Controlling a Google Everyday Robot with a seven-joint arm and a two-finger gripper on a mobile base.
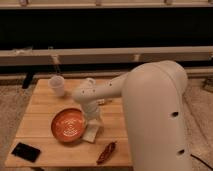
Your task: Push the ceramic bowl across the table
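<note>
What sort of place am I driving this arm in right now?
Probably an indoor lab or test room: a small wooden table on carpet, set before a dark wall with long pale rails. Props lie on it: ceramic bowl, white cup, black phone. The gripper sits at the bowl's right rim.
</note>
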